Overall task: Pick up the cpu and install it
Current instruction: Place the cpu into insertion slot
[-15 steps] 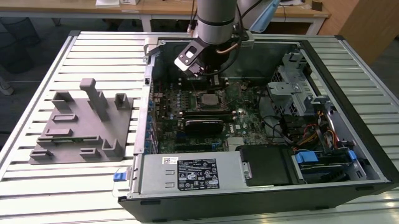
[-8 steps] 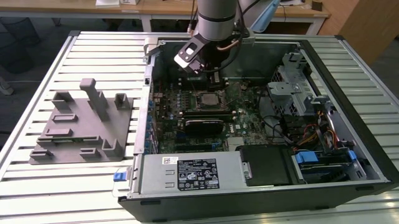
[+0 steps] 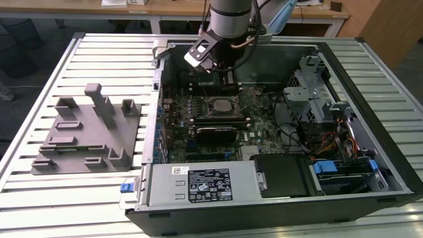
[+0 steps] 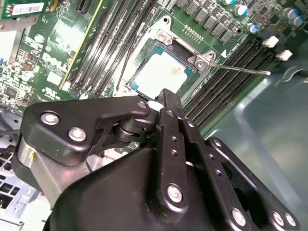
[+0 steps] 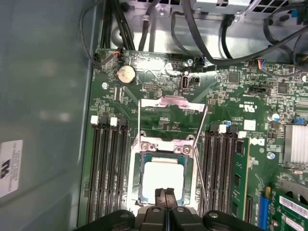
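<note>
One gripper (image 5: pixel 166 192) on your arm, its fingers (image 5: pixel 160 198) pressed together, nothing pinched between them. The tips hang directly over the socket (image 5: pixel 134 166); whether they touch what lies in it, cannot tell. The cpu (image 5: pixel 163 177) lies flat inside the socket, silvery top up, square to the frame. The load plate (image 5: pixel 171 107) stands open just beyond the socket, with the thin lever (image 4: pixel 240 69) out beside it. Memory slots (image 5: pixel 108 173) flank the socket on both sides. A coin battery (image 5: pixel 126 74) sits past the load plate. Further from the socket, outside the open computer case (image 3: pixel 264 216), you have the grey fixture (image 3: pixel 86 136) lying on the slatted bench (image 3: pixel 112 54).
</note>
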Robot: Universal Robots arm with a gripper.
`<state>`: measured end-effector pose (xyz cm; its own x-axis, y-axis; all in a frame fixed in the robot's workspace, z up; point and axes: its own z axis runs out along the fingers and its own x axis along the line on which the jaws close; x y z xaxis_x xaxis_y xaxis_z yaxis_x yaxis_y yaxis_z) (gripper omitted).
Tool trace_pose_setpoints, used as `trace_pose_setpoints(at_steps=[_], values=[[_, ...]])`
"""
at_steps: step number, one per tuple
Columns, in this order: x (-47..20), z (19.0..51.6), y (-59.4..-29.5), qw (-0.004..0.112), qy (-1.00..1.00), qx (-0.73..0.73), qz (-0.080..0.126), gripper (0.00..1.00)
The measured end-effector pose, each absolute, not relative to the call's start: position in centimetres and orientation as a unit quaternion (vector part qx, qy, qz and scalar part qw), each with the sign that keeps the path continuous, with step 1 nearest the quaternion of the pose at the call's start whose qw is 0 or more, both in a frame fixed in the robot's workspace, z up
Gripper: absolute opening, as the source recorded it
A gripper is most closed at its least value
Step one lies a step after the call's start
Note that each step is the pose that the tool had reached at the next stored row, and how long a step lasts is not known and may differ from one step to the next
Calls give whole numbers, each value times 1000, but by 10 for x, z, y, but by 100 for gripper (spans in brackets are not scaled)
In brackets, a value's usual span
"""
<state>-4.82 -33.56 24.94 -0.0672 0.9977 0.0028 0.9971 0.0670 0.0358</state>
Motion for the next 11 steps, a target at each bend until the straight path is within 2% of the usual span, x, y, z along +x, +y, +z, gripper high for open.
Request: trace_pose_setpoints(at_steps=[11], values=[[-46, 255, -346, 7, 730, 683, 10, 11]])
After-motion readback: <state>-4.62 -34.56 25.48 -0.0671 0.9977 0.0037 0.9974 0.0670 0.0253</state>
